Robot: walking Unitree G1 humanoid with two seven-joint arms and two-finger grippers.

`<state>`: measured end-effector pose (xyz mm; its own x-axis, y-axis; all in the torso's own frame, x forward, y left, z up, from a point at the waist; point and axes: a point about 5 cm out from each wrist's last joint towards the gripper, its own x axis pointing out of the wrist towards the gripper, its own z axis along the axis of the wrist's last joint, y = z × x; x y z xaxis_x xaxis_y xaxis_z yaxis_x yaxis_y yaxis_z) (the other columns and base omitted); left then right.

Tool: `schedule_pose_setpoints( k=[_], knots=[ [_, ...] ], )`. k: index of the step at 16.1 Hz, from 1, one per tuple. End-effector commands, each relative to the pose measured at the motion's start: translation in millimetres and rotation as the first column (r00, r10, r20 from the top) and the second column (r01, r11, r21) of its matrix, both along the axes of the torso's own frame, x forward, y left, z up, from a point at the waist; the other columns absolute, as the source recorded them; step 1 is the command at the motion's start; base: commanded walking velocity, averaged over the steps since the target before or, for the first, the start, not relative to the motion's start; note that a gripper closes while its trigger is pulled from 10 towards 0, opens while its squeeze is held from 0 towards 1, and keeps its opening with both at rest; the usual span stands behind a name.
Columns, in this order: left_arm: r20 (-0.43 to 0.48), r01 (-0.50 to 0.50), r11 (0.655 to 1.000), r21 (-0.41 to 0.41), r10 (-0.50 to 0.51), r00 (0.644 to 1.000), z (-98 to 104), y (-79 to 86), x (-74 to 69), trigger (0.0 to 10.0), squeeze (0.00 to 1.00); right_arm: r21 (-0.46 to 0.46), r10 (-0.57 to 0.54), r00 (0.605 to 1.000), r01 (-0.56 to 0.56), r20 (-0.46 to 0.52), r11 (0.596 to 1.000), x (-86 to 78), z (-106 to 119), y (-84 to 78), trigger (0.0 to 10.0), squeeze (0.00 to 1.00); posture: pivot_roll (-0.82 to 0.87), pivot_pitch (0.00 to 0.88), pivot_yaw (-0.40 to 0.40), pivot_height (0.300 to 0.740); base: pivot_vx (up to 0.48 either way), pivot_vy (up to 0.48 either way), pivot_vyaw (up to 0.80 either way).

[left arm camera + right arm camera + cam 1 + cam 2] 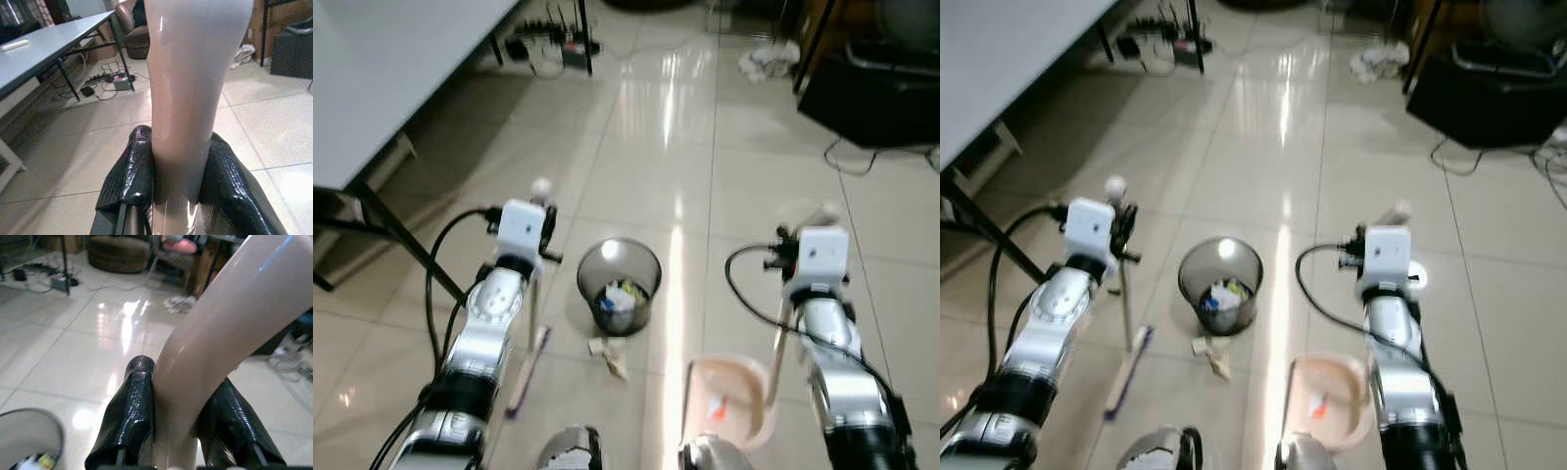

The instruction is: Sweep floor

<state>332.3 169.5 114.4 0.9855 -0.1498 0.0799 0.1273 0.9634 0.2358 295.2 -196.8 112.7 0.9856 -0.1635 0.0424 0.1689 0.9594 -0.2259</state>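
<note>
My left gripper is shut on the pale broom handle, which stands upright left of the bin; the purple broom head rests on the tiles. My right gripper is shut on the curved beige dustpan handle. The pink dustpan lies on the floor by my right foot with a small red scrap in it. A crumpled bit of paper lies on the tiles between the broom head and the dustpan, just in front of the bin.
A dark round waste bin holding rubbish stands between my arms. A grey table with black legs is on the left, and a power strip with cables behind it. A black cabinet, a cloth and a loose cable are far right.
</note>
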Motion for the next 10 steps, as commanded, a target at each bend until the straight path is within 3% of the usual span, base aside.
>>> schedule_pose_setpoints(
  k=[1, 4, 7, 10],
  knots=[
    [0.068, -0.017, 0.999, -0.029, 0.019, 0.997, 10.4, 4.6, 3.5, 10.0, 0.00, -0.031, -0.001, 0.998, 0.003, 0.070, 1.000, 3.6, 11.3, -1.9, 10.0, 0.00, 0.03, 0.269, 0.044, 0.740, 0.000, 0.000, 0.00],
    [0.122, -0.100, 0.994, -0.053, 0.105, 0.987, 14.9, 22.0, 9.6, 10.0, 0.00, -0.033, 0.069, 0.992, -0.066, 0.102, 0.997, 12.8, 13.2, 2.2, 10.0, 0.00, 0.02, 0.310, 0.054, 0.740, 0.000, 0.000, 0.00],
    [0.114, -0.192, 0.980, -0.050, 0.196, 0.974, 17.2, 36.4, 17.7, 10.0, 0.00, -0.056, 0.081, 0.990, -0.075, 0.112, 0.996, 26.5, 15.2, 2.6, 10.0, 0.00, 0.06, 0.360, 0.075, 0.740, 0.000, 0.000, 0.00],
    [0.117, -0.180, 0.982, -0.056, 0.186, 0.976, 19.4, 31.4, 24.3, 10.0, 0.00, -0.059, 0.104, 0.979, -0.095, 0.174, 0.994, 36.2, 21.1, 6.6, 10.0, 0.00, 0.08, 0.367, 0.083, 0.740, 0.000, 0.000, 0.00]
  ],
)
